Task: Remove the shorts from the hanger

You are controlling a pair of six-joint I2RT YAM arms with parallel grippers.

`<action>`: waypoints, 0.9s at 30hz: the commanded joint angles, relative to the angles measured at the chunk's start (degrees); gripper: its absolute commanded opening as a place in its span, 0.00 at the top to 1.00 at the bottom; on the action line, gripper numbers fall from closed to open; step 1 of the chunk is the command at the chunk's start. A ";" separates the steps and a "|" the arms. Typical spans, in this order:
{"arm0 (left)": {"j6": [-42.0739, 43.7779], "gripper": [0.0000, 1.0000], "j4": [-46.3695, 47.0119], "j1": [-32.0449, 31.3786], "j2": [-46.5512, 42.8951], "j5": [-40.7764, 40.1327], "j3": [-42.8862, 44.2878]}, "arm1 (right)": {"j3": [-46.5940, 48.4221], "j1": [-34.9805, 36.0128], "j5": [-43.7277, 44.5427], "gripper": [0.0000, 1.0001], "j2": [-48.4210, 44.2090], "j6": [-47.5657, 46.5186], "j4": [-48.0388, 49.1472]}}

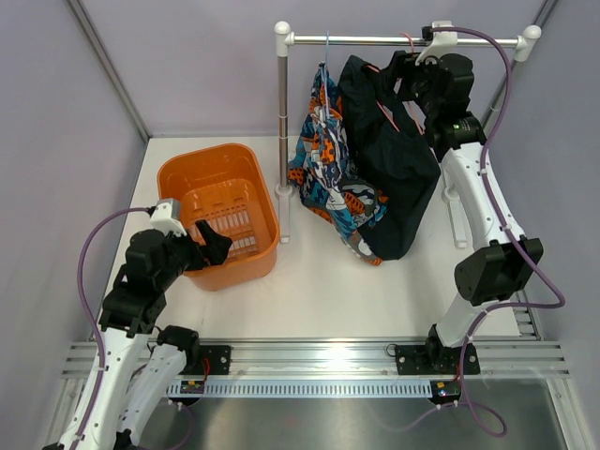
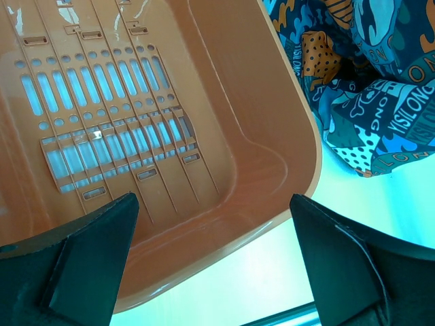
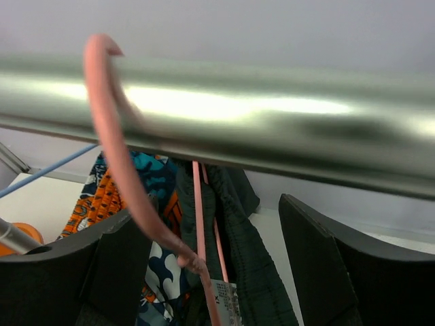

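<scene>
Top camera looks down on the whole table (image 1: 356, 300). Left wrist peers close into the basket (image 2: 302, 136), right wrist up at the rail (image 3: 238, 109); only the left shows from above.

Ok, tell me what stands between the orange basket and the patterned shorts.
In the top view, the rack's upright post stands between the orange basket and the patterned shorts.

A basket (image 1: 220, 211) sits on the left of the table (image 1: 375, 291), just left of the post (image 1: 283, 122) carrying the far rail (image 1: 403, 40). Two garments hang from the rail, the left-hand garment (image 1: 328, 173) touching the right-hand garment (image 1: 394, 159). The latter's hanger hook (image 3: 109, 136) lies over the rail, beside the right gripper (image 1: 411, 67). The left gripper (image 1: 214, 242) is above the basket's near left part.
</scene>
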 commanded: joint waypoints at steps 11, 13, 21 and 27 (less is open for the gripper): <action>-0.14 0.01 1.75 -0.39 -0.55 0.20 -0.04 | 1.95 0.57 2.03 0.70 -0.14 -1.14 0.76; -0.14 0.01 1.75 -0.39 -0.55 0.11 -0.04 | 1.95 0.57 2.12 0.93 -0.32 -0.79 0.14; -0.23 0.01 1.66 -0.47 -0.73 0.02 -0.04 | 2.56 0.92 2.81 1.00 -4.27 0.27 -1.70; -0.32 0.01 1.66 -0.56 -0.90 -0.07 -0.04 | 4.59 1.27 4.84 1.00 -8.31 1.06 -5.04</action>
